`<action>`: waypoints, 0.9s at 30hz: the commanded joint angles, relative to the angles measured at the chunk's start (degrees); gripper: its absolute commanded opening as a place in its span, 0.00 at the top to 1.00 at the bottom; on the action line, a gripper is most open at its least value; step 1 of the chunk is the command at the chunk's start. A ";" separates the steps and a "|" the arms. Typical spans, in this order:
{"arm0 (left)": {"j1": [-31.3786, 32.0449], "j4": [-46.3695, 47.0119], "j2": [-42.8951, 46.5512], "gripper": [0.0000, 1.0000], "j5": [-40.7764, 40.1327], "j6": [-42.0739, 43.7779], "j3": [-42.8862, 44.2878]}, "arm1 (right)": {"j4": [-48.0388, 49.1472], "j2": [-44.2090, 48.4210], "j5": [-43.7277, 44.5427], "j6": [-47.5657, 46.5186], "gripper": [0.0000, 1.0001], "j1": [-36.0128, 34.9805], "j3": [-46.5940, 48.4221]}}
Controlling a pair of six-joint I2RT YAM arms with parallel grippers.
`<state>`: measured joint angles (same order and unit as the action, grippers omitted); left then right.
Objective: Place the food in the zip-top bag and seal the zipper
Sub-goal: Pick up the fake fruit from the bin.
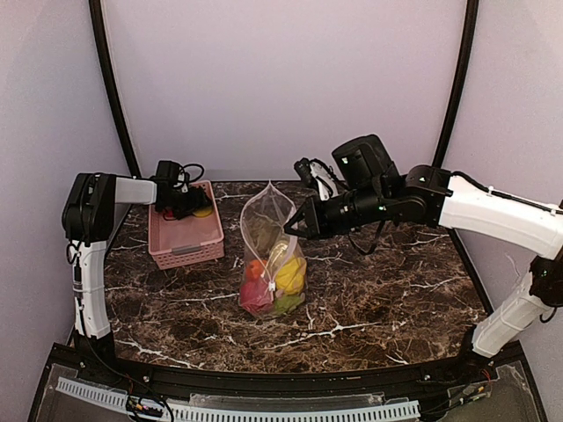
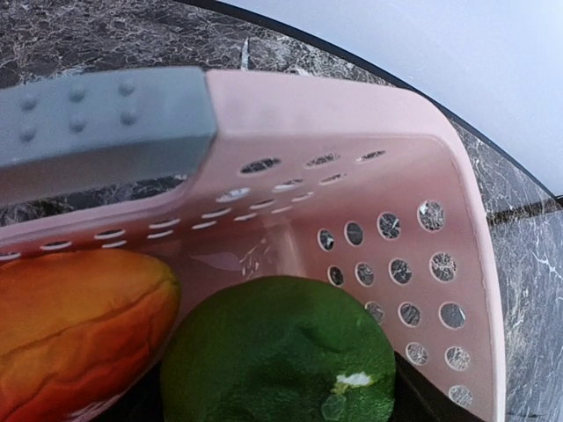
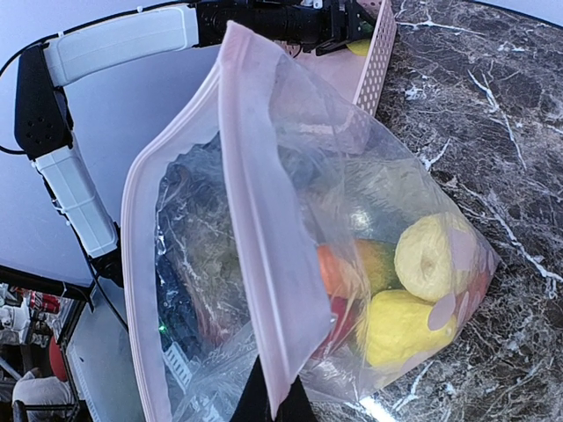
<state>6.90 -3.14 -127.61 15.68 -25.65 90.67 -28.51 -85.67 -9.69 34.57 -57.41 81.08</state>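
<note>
Two grippers are seen. The right gripper [image 1: 296,224] is pressed together on the bag [image 1: 264,230], which is pinched by its zipper [image 3: 255,220], the pale pink strip along the mouth. The left gripper [image 1: 183,202] is lowered into the basket [image 1: 180,246] and is spread. Its black fingers are shown in the left wrist view, and they stand on either side of the green piece.

One bag is counted. It stands upright in the middle of the worktop [image 1: 378,290], to the right of the basket, and its top is held up at the right edge. It is made of clear, crinkled plastic with pale round dots, and its mouth is left gaping.

The food [image 1: 290,277] is heaped in the bag's bottom. At least five pieces can be made out there: red, orange, yellow, green and cream.

One pink slotted basket is set at the far left. Two pieces are seen in it from the wrist, an orange piece [image 2: 70,325] and a green piece [image 2: 281,352], which lie side by side. A yellow patch is seen in it from above, but it cannot be told whether that is a third piece.
</note>
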 commanded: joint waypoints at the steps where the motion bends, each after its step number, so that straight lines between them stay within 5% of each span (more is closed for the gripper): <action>1: -0.35 -1.13 -0.19 0.28 0.15 0.38 1.17 | -0.03 -0.90 -0.78 -0.64 1.00 0.50 1.71; 13: -0.34 -1.10 2.09 0.36 -0.41 0.69 0.75 | 0.00 -0.03 -0.44 -0.73 1.00 0.63 1.20; 27: -0.30 4.59 24.14 0.36 -4.76 2.95 -14.41 | 1.02 0.05 -1.63 -1.20 1.00 0.93 1.17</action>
<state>6.90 -1.30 -111.50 12.29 -23.77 81.28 -28.75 -85.84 -10.68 33.98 -56.88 81.52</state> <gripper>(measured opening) 0.714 0.005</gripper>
